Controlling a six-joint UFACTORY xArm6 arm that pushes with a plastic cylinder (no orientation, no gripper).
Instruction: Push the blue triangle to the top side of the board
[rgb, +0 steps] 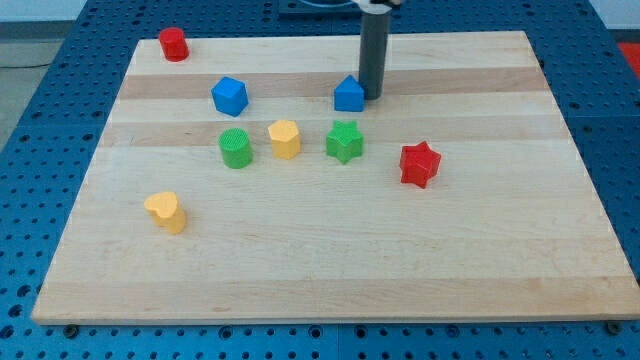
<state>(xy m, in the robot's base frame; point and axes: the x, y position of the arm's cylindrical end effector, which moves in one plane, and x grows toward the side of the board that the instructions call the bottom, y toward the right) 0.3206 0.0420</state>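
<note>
Rod (373, 50) stands upright near the view's top, dark and straight; my tip (373, 96) rests on the board (330, 270) just to the right of the blue triangle (349, 94), touching it or nearly so, which I cannot tell; there is no claw here, only the rod, so nothing is grasped or released.

Blue triangle sits in the upper middle of the board, short of the top edge; a blue cube (229, 96) lies well to its left at about the same height; a red cylinder (174, 44) stands in the top left corner, close to the edge.

Below these runs a loose row: green cylinder (235, 148) on the left, yellow block (284, 139) just right of it, its shape hard to make out, then a green star (344, 141) almost straight below the blue triangle; a red star (420, 164) lies farther right and a little lower; a yellow heart (166, 212) sits apart at the lower left.

Board is pale wood with darker strips; it lies on a blue perforated table (50, 100).
</note>
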